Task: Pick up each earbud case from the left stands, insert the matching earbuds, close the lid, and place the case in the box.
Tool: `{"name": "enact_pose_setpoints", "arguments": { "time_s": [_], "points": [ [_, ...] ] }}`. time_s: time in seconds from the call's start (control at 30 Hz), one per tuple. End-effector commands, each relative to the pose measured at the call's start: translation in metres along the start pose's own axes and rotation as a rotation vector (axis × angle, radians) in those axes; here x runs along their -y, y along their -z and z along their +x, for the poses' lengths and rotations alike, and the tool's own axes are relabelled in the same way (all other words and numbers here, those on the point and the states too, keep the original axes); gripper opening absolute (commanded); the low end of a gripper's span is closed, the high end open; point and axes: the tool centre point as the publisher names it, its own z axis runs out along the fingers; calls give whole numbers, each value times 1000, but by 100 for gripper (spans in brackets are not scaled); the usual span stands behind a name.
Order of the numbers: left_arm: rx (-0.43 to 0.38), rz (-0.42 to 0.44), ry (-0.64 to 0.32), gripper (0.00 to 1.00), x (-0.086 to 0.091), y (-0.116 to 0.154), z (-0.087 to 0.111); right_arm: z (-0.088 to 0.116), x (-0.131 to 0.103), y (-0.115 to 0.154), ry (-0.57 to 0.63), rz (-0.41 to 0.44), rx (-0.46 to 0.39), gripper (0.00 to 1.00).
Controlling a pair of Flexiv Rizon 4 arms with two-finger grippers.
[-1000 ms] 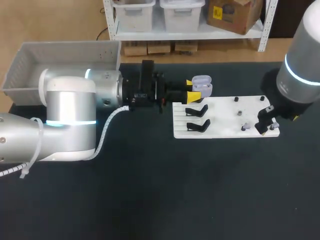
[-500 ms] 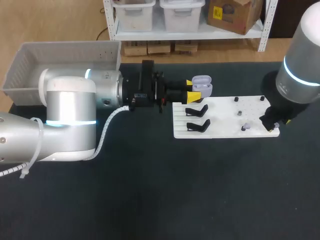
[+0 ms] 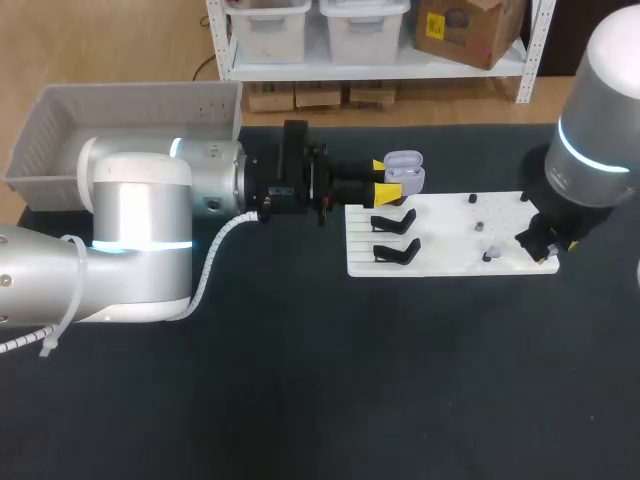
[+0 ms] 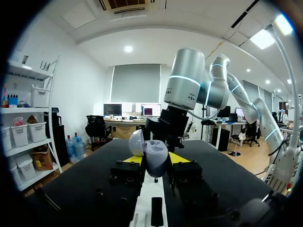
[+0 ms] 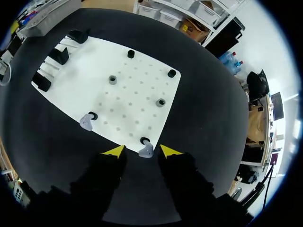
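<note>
Left gripper (image 3: 381,178) grips an earbud case (image 3: 405,172) just past the far edge of the white board (image 3: 450,235), near the board's left end. In the left wrist view, both yellow tips press the case from 2 sides. Its lid (image 4: 136,142) is swung open above the body.

2 black stands (image 3: 393,221) show in the head view at the board's left end, one behind the other. They sit just on the near side of the held case.

Right gripper (image 5: 138,151) hangs over the board's near right corner with its fingers parted. An earbud (image 5: 146,150) sits on a peg at that corner, between the 2 yellow tips, with a gap visible on either side of it. A 2nd earbud (image 5: 86,122) rests along the board's near edge, a short way left of the 1st. Small round pegs (image 5: 161,102) dot the board's right half.

A grey box (image 3: 130,95) stands well to the left of the board, on the far side of the left arm (image 3: 140,230). The board lies flat on the dark table (image 3: 300,400). The right arm (image 3: 590,150) comes in above the board's right end.
</note>
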Motion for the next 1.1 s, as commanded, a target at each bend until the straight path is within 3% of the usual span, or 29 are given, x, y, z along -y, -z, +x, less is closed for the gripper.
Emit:
{"name": "enact_pose_setpoints", "arguments": {
  "time_s": [0.03,0.33,0.8,1.0,1.1],
  "points": [
    [-1,0,0,0,0,0,0,-1,1,-3,-5,6,2,41],
    [-1,0,0,0,0,0,0,-1,3,-6,-13,7,-2,32],
    [-1,0,0,0,0,0,0,0,2,-9,-9,3,-15,28],
    [-1,0,0,0,0,0,0,0,2,-8,-10,7,-17,1],
    [-1,0,0,0,0,0,0,1,2,-6,-12,17,-15,0]
  ]
}}
